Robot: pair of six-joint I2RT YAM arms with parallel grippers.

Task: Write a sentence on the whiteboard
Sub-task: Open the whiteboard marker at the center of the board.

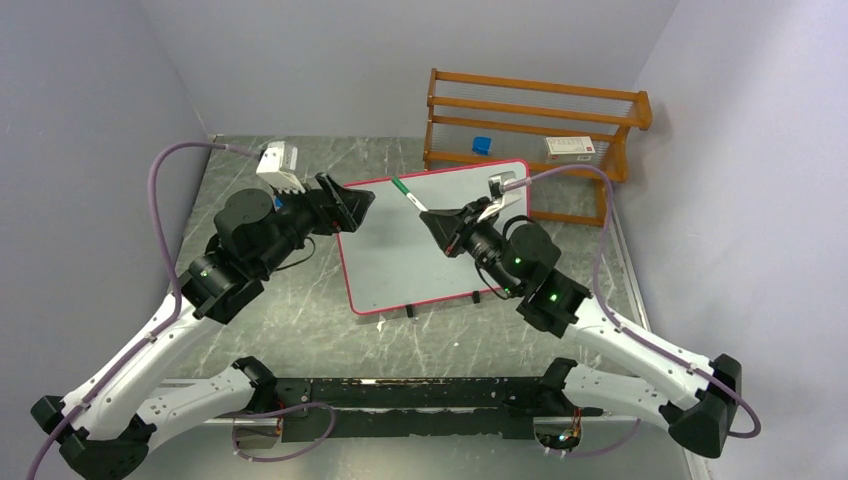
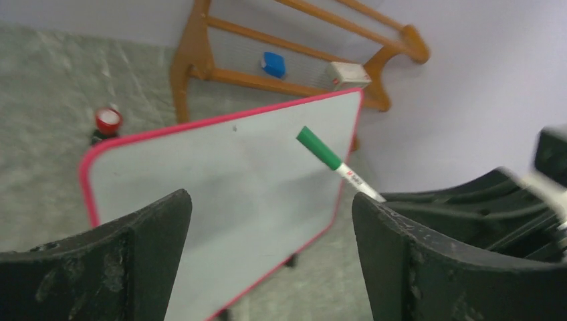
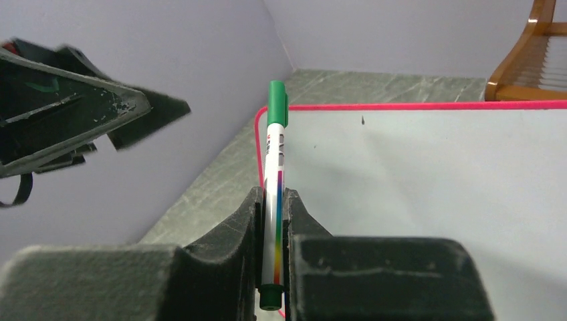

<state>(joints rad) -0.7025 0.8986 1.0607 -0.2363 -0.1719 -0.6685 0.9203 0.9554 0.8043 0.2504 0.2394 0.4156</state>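
The whiteboard [image 1: 400, 250] sits on the marbled table [image 1: 300, 300] before a wooden rack [image 1: 530, 100]. Its right edge is partly hidden behind the right gripper [image 3: 271, 200], which pinches a green-capped marker [image 3: 276, 147]. The left gripper [image 2: 269, 200] stands spread wide.

A robot lab cell: bare lilac walls [image 1: 400, 50] box in a marbled tabletop [image 1: 300, 320].

overhead view looks steeply down from far back, both wrist views sit low and close, facing the whiteboard [image 1: 400, 260], shared by all three along with the marker [image 2: 327, 157]
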